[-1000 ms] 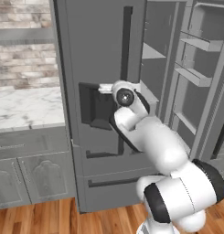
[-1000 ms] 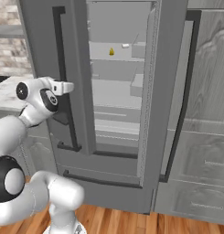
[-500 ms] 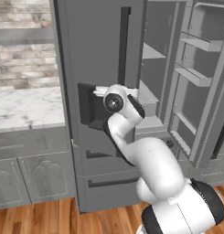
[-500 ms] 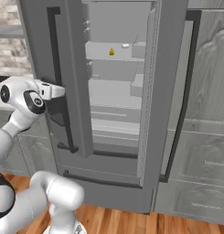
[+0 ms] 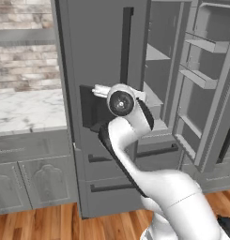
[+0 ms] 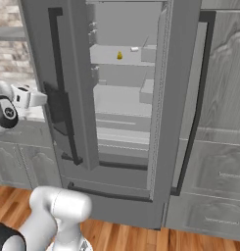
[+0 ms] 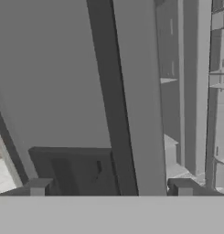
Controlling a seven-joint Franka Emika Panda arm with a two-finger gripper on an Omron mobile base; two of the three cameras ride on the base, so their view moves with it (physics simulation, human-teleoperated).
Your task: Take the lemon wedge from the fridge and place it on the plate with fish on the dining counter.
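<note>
The fridge (image 6: 121,98) stands with its right door swung wide open, so the shelves inside show through the middle of the right base view. On an upper shelf, towards the top centre of that frame, sits the lemon wedge (image 6: 119,55), a tiny yellow speck well back from the shelf edge, with a small pale object (image 6: 134,49) just to its right.

The left door is partly open. The claw (image 7: 109,188) hangs in front of that door, at the height of the dark dispenser recess (image 5: 90,108), which lies left of centre in the left base view. In the hand view the two finger tips (image 7: 38,187) rise at the bottom of the frame, set wide apart, with nothing between them; the long dark door handle (image 7: 114,100) runs up the frame between them but farther off, not touched.

At the left of the left base view a marble worktop (image 5: 27,110) runs over grey cabinets (image 5: 32,180), with a brick wall (image 5: 22,61) behind.
</note>
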